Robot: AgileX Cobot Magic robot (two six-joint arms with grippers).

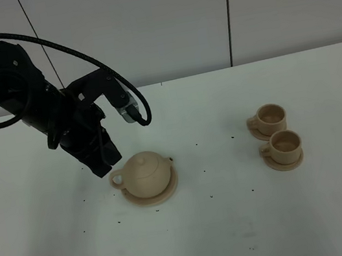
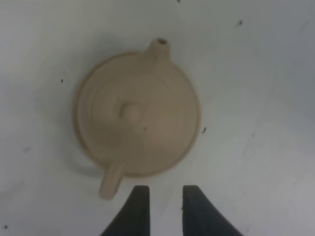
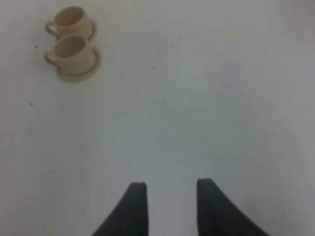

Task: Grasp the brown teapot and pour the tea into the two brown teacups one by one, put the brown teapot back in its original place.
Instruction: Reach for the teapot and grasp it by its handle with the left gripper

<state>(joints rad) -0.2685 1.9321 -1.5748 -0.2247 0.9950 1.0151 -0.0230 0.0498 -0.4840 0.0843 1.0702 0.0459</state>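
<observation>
You're hovering L gripper (image 2: 165,189), fingers slightly apart, holding nothing; brown teapot (image 2: 133,113) sitting on its saucer (image 1: 160,199) just ahead of the tips, handle (image 2: 110,183) beside them. R gripper (image 3: 171,184) idling, fingers apart, empty; teacups (image 3: 74,54) well off. Looks like grasp, both pours, return all pending.

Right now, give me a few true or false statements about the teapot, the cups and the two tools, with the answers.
1. The brown teapot sits on its saucer plate. True.
2. The left tool is clamped on the teapot's handle. False: its jaws stand apart and empty, beside the handle.
3. The two brown teacups stand close together, each on its own small saucer. True.
4. The teapot's lid has been taken off. False: the lid is on the pot.
5. The right tool holds a teacup. False: it is open and empty, away from the cups.
</observation>
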